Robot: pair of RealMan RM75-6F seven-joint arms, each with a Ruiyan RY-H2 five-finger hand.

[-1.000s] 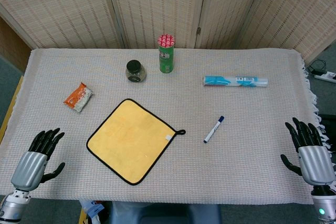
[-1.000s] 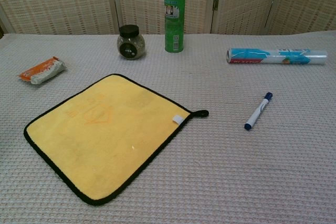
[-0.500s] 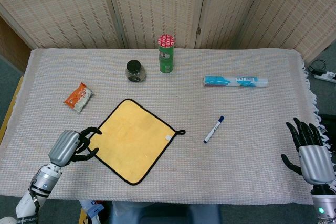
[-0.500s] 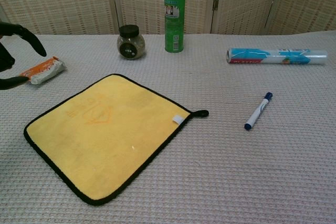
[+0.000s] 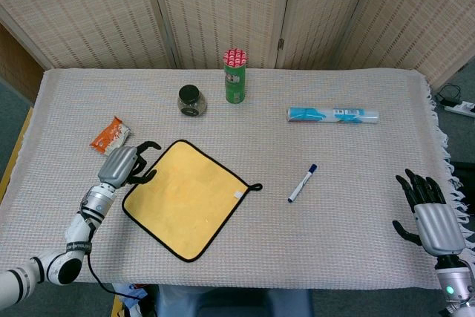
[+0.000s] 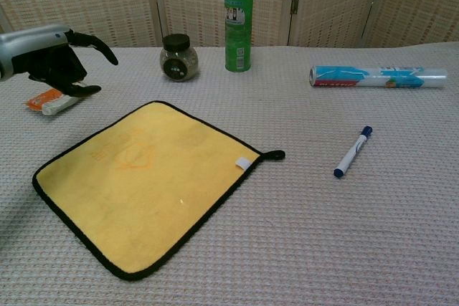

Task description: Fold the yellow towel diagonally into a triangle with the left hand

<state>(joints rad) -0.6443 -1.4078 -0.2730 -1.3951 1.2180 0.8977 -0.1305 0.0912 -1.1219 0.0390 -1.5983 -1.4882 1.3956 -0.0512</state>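
Note:
The yellow towel (image 5: pixel 185 197) (image 6: pixel 143 177) with a black border lies flat and unfolded on the table, turned like a diamond, with a small loop at its right corner. My left hand (image 5: pixel 125 165) (image 6: pixel 50 59) hovers above the table just off the towel's upper-left edge, fingers apart and curved, holding nothing. My right hand (image 5: pixel 429 213) stays at the table's right front edge, fingers spread and empty; the chest view does not show it.
An orange snack packet (image 5: pixel 110 136) (image 6: pixel 49 101) lies just behind the left hand. A dark jar (image 5: pixel 192 99) and a green can (image 5: pixel 235 76) stand at the back. A blue-white roll (image 5: pixel 332 115) and a marker pen (image 5: pixel 301 182) lie to the right.
My left hand has travelled from the front left corner forward and right, reaching the towel's upper-left edge. The right hand has barely shifted. The towel has not moved.

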